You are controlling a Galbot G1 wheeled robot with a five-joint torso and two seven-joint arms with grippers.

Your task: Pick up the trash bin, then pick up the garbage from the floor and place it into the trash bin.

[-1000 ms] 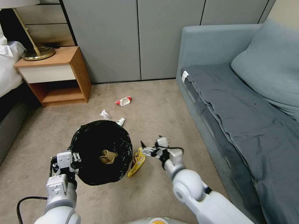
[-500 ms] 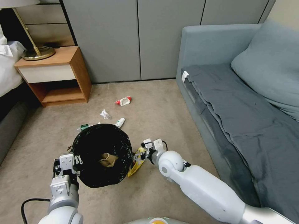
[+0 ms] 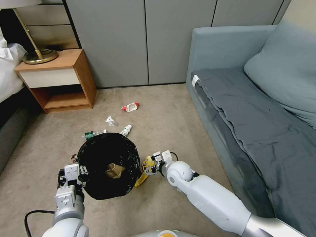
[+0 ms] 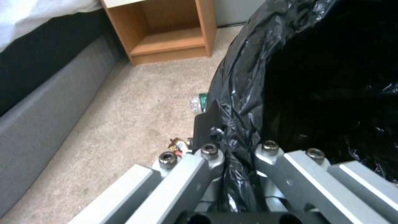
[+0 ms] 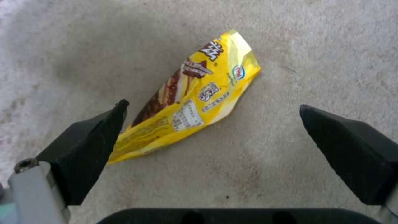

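The trash bin point(image 3: 98, 184), lined with a crinkly black bag, hangs over the floor point(image 3: 171, 115) at lower left. My left gripper point(image 3: 79, 171) is shut on its rim point(image 4: 238, 146), one finger outside the bag and one inside. Crumpled tan paper point(image 3: 114, 170) lies in the bin. Just right of the bin a yellow snack wrapper point(image 3: 141, 179) lies flat on the carpet. My right gripper point(image 3: 149, 166) hovers low over it, open, and the wrapper point(image 5: 195, 96) lies between and beyond the two black fingertips point(image 5: 99, 133), untouched.
More garbage lies beyond the bin: a red-and-white packet point(image 3: 130, 107), a clear scrap point(image 3: 111, 121), a small white tube point(image 3: 126, 129) and a green-labelled bottle point(image 3: 88, 135). A wooden nightstand point(image 3: 62, 79) stands far left, a grey sofa point(image 3: 256, 108) on the right.
My right arm has swung in and lowered its gripper over the yellow wrapper. The bin has shifted slightly toward me, uncovering the green-labelled bottle behind it.
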